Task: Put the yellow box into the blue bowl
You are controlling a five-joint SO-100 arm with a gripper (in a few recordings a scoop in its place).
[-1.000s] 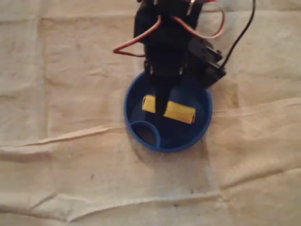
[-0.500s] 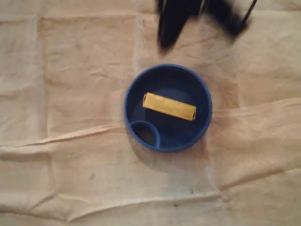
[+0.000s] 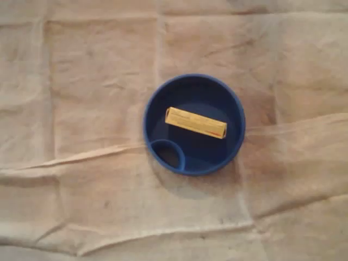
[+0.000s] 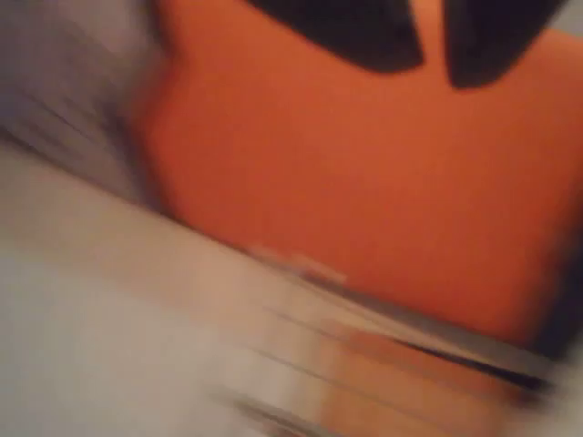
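In the overhead view the yellow box (image 3: 196, 123) lies flat on the bottom of the blue bowl (image 3: 157, 98), slanting down to the right. The bowl has a small pocket behind a curved divider inside its lower left rim. In the wrist view, which is badly blurred by motion, my gripper (image 4: 437, 77) shows as two dark fingertips (image 4: 364, 32) at the top edge. Only a thin slit lies between them, and nothing is held there. Behind them is a large orange surface (image 4: 346, 191).
A creased beige cloth (image 3: 81, 179) covers the table all around the bowl, with raised folds running across below it. A pale blurred surface (image 4: 109, 346) takes up the lower left of the wrist view.
The arm stood over the bowl with its fingers at the box one second ago. It has since pulled away past the top edge of the overhead view. The box stays in the bowl.
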